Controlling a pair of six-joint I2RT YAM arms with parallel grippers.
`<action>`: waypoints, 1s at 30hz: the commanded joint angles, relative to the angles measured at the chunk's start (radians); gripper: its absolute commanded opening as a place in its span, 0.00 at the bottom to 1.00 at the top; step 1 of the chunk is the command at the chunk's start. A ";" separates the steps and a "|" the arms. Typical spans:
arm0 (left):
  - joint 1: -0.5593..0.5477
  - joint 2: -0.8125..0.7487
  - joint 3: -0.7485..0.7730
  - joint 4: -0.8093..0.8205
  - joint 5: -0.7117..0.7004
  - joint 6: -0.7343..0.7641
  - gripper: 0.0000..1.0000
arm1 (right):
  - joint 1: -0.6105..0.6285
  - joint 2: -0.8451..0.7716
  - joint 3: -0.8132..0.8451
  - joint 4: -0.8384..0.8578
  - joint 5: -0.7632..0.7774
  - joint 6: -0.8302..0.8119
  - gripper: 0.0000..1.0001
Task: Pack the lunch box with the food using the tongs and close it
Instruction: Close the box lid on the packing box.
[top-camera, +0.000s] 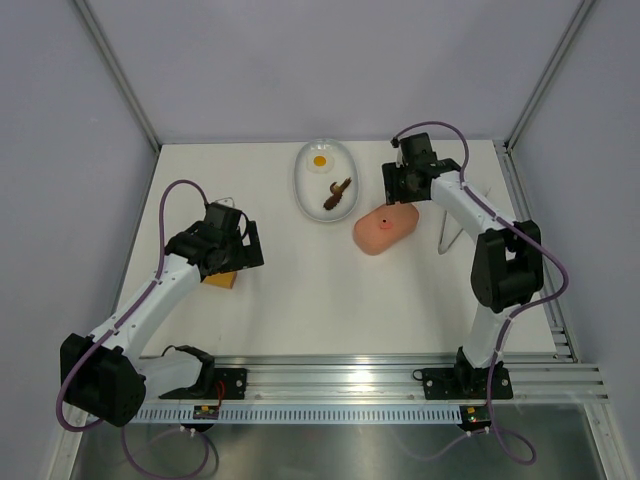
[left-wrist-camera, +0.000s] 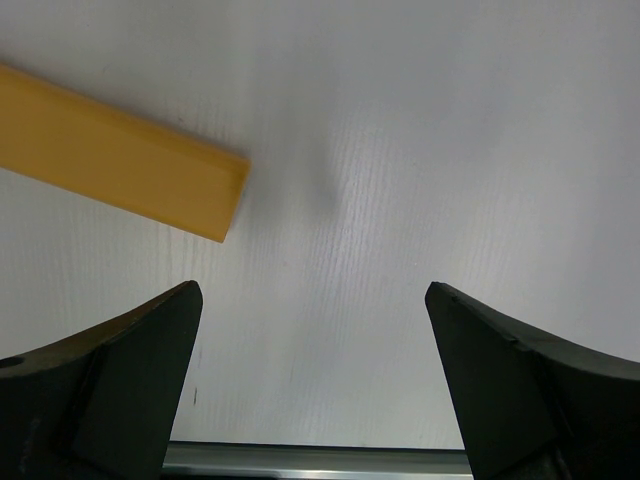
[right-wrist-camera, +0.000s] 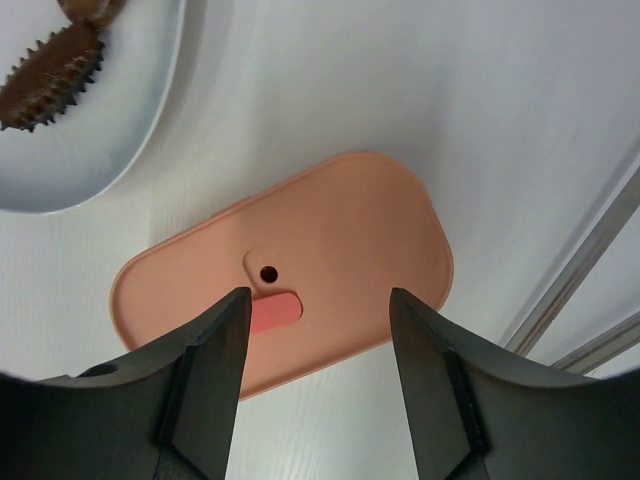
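Observation:
The pink lunch box (top-camera: 383, 231) lies right of centre with its lid on; a small red mark (right-wrist-camera: 272, 312) shows on the lid (right-wrist-camera: 340, 240). Just beyond it and above the lid hangs my right gripper (right-wrist-camera: 320, 300), open, nothing between its fingers (right-wrist-camera: 215, 370). Food sits in the white dish (top-camera: 305, 195): a fried egg (top-camera: 320, 160) and brown pieces (top-camera: 338, 193), the brown ones also in the right wrist view (right-wrist-camera: 50, 65). The thin silver tongs (top-camera: 443, 238) lie on the table right of the box, partly behind the right arm. My left gripper (left-wrist-camera: 312, 300) is open over bare table.
A yellow-orange block (top-camera: 222, 279) lies by the left gripper (top-camera: 238, 256) and shows at the upper left of the left wrist view (left-wrist-camera: 120, 155). A metal rail (top-camera: 400, 365) runs along the table's near edge. Enclosure walls stand on three sides.

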 joint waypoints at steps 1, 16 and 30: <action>-0.003 -0.024 0.001 0.003 -0.025 0.007 0.99 | -0.015 0.065 0.023 -0.021 -0.077 0.031 0.65; -0.003 -0.017 0.002 0.005 -0.018 0.001 0.99 | -0.015 0.044 0.019 -0.034 -0.120 0.071 0.65; -0.003 -0.021 0.005 0.006 -0.013 -0.002 0.99 | 0.017 0.068 0.025 -0.054 -0.103 0.048 0.70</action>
